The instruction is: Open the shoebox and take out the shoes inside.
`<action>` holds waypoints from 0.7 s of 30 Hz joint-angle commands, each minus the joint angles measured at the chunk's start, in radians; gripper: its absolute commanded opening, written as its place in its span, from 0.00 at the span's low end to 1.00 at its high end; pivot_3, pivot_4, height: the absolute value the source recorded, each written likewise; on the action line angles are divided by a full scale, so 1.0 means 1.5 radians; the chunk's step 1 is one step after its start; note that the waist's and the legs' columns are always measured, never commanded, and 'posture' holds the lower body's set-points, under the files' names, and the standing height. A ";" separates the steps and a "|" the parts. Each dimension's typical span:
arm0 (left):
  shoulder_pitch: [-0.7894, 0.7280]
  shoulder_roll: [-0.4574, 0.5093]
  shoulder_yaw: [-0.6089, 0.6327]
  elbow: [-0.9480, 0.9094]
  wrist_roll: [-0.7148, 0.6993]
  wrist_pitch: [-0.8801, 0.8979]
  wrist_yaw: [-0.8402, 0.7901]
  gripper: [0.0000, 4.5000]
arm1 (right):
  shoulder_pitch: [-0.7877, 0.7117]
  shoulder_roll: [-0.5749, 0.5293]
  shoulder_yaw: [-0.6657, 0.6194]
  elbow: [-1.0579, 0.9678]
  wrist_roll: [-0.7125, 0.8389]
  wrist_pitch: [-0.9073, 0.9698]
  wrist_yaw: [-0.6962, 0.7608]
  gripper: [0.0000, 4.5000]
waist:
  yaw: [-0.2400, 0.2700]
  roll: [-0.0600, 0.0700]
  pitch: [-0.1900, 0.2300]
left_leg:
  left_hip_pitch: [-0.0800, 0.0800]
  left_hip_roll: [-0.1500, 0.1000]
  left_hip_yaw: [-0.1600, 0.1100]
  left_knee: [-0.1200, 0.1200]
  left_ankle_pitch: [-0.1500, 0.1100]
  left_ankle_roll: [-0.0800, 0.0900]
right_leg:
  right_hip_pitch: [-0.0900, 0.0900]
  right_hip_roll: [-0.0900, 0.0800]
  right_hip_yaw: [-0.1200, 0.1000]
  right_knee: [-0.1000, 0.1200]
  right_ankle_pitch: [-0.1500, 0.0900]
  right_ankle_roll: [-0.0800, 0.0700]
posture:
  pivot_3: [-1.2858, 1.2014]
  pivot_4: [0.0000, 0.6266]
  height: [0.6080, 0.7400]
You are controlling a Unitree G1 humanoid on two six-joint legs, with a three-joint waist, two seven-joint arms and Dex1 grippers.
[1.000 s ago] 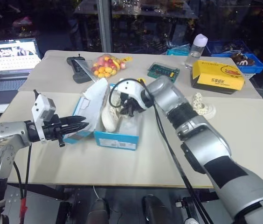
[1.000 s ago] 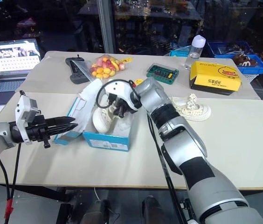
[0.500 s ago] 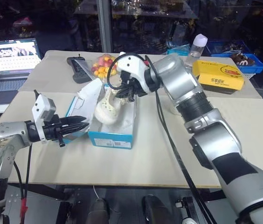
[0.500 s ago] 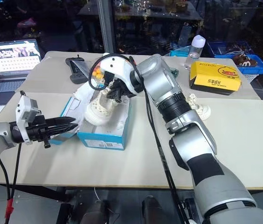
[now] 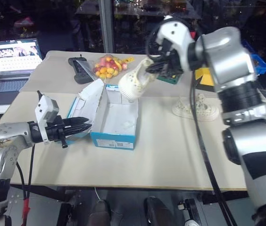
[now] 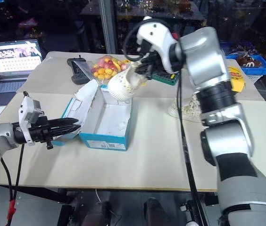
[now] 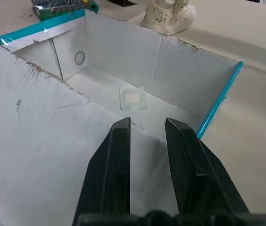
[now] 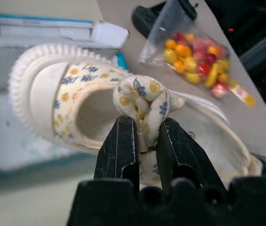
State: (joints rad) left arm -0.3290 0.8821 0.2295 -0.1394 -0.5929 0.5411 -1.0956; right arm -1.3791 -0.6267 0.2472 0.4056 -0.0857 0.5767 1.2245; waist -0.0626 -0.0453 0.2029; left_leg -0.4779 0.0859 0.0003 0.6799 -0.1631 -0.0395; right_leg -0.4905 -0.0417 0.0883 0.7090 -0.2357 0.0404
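Now the right gripper (image 8: 145,141), clamping the second shoe (image 5: 135,84), is lifting it clear of the shoebox (image 5: 115,123); left gripper (image 5: 78,123), clenched empty, is bracing the lid.

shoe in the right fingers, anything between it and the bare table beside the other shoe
Nothing visible. The shoe hangs clear above the open shoebox, pinched by the right gripper. The table between the box and the other shoe looks bare, so the path across seems open.

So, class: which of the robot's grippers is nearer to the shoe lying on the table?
Right. The right gripper, holding the other shoe in the air, hangs closer to the shoe on the table; the left gripper sits at the shoebox's lid, beyond the shoebox.
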 commanded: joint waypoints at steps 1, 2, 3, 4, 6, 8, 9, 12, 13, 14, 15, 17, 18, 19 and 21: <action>-0.006 0.002 0.014 -0.012 -0.007 -0.011 -0.002 0.27 | 0.041 -0.102 -0.016 -0.077 0.009 -0.019 0.064 0.12 | 0.004 0.000 0.000 | 0.000 0.000 0.000 0.000 0.000 0.000 | 0.000 0.000 0.000 0.000 0.000 0.000 | 0.52 0.24 0.49; -0.005 0.002 0.015 -0.013 -0.008 -0.010 -0.002 0.27 | 0.056 -0.124 -0.007 -0.083 0.002 -0.025 0.072 0.12 | 0.003 0.000 0.000 | 0.000 0.000 0.000 0.000 0.000 0.000 | 0.000 0.000 0.000 0.000 0.000 0.000 | 0.52 0.24 0.49; -0.004 0.002 0.016 -0.015 -0.009 -0.010 -0.002 0.27 | 0.067 -0.142 -0.001 -0.084 -0.005 -0.029 0.075 0.12 | 0.003 0.000 0.000 | 0.000 -0.001 0.000 0.000 0.000 0.000 | 0.000 0.000 0.001 0.000 0.000 0.000 | 0.52 0.24 0.49; -0.002 0.002 0.017 -0.018 -0.010 -0.009 -0.002 0.27 | 0.078 -0.158 0.003 -0.085 -0.010 -0.031 0.077 0.12 | 0.001 0.000 0.000 | 0.000 -0.001 0.000 0.000 0.000 0.000 | 0.000 0.000 0.001 0.000 0.000 0.000 | 0.52 0.24 0.49; 0.000 0.003 0.019 -0.021 -0.012 -0.008 -0.002 0.27 | 0.108 -0.189 0.003 -0.091 -0.019 -0.045 0.079 0.12 | -0.005 0.000 0.000 | 0.001 -0.001 0.000 0.000 0.000 0.000 | 0.000 0.000 0.001 0.001 0.000 0.000 | 0.52 0.24 0.49; 0.001 0.003 0.020 -0.024 -0.014 -0.006 0.000 0.27 | 0.147 -0.223 0.006 -0.101 -0.033 -0.087 0.081 0.12 | -0.006 0.000 0.000 | 0.001 -0.001 0.000 0.000 0.000 0.000 | 0.000 0.000 0.001 0.001 0.000 0.000 | 0.52 0.24 0.49; 0.001 0.003 0.020 -0.025 -0.014 -0.005 0.001 0.27 | 0.168 -0.241 0.008 -0.105 -0.042 -0.120 0.081 0.12 | -0.006 0.000 0.000 | 0.001 -0.001 0.000 0.000 0.000 0.000 | 0.000 0.000 0.001 0.001 0.000 0.000 | 0.52 0.24 0.49; -0.001 0.003 0.020 -0.023 -0.015 -0.003 0.001 0.27 | 0.221 -0.288 0.022 -0.087 -0.079 -0.238 0.077 0.12 | -0.005 0.000 0.000 | 0.001 -0.001 0.000 0.000 0.000 0.000 | 0.000 0.000 0.001 0.001 0.000 0.000 | 0.52 0.24 0.49; -0.001 0.003 0.020 -0.022 -0.015 -0.003 0.001 0.27 | 0.223 -0.291 0.028 -0.075 -0.091 -0.241 0.073 0.12 | -0.006 0.000 0.000 | 0.001 -0.001 0.000 0.000 0.000 0.000 | 0.000 0.000 0.001 0.001 0.000 0.000 | 0.52 0.24 0.49; -0.001 0.003 0.019 -0.021 -0.014 -0.003 0.001 0.27 | 0.220 -0.291 0.033 -0.063 -0.103 -0.242 0.067 0.12 | -0.007 0.000 0.000 | 0.001 -0.001 0.001 0.000 0.000 0.000 | 0.000 0.000 0.002 0.001 0.000 0.000 | 0.52 0.24 0.49; -0.002 0.003 0.018 -0.021 -0.014 -0.003 0.000 0.27 | 0.218 -0.291 0.036 -0.054 -0.112 -0.244 0.064 0.12 | -0.007 0.000 0.000 | 0.002 -0.001 0.001 0.000 0.000 0.000 | 0.000 0.000 0.002 0.001 0.000 0.001 | 0.52 0.24 0.49; -0.001 0.001 0.017 -0.021 -0.014 -0.003 0.001 0.27 | 0.219 -0.291 0.033 -0.045 -0.118 -0.266 0.063 0.12 | -0.006 0.000 0.000 | 0.002 -0.001 0.001 0.000 0.001 -0.001 | 0.000 0.000 0.002 0.001 0.000 0.001 | 0.52 0.24 0.49; -0.001 0.001 0.017 -0.022 -0.014 -0.003 0.001 0.27 | 0.220 -0.291 0.030 -0.043 -0.120 -0.277 0.060 0.12 | -0.006 0.000 0.000 | 0.002 -0.001 0.001 0.000 0.001 -0.001 | 0.000 0.000 0.002 0.001 0.000 0.000 | 0.52 0.24 0.49; -0.001 0.001 0.017 -0.022 -0.014 -0.002 0.001 0.27 | 0.219 -0.291 0.026 -0.041 -0.123 -0.289 0.055 0.12 | -0.005 0.000 0.000 | 0.002 -0.001 0.001 0.000 0.001 0.000 | 0.000 0.000 0.002 0.001 0.000 0.001 | 0.52 0.24 0.49; 0.000 0.001 0.017 -0.023 -0.015 -0.002 0.001 0.27 | 0.213 -0.286 0.018 -0.034 -0.123 -0.300 0.045 0.12 | -0.005 0.000 0.000 | 0.002 -0.001 0.001 0.000 0.001 -0.001 | 0.000 0.000 0.002 0.001 0.000 0.001 | 0.52 0.24 0.49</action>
State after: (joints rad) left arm -0.3209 0.8790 0.2350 -0.1490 -0.5969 0.5435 -1.0916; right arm -1.0277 -1.0354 0.3215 0.3492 -0.2564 0.1527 1.3193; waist -0.0702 -0.0446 0.2032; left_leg -0.4749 0.0843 0.0015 0.6801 -0.1618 -0.0403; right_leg -0.4904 -0.0422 0.0916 0.7100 -0.2354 0.0413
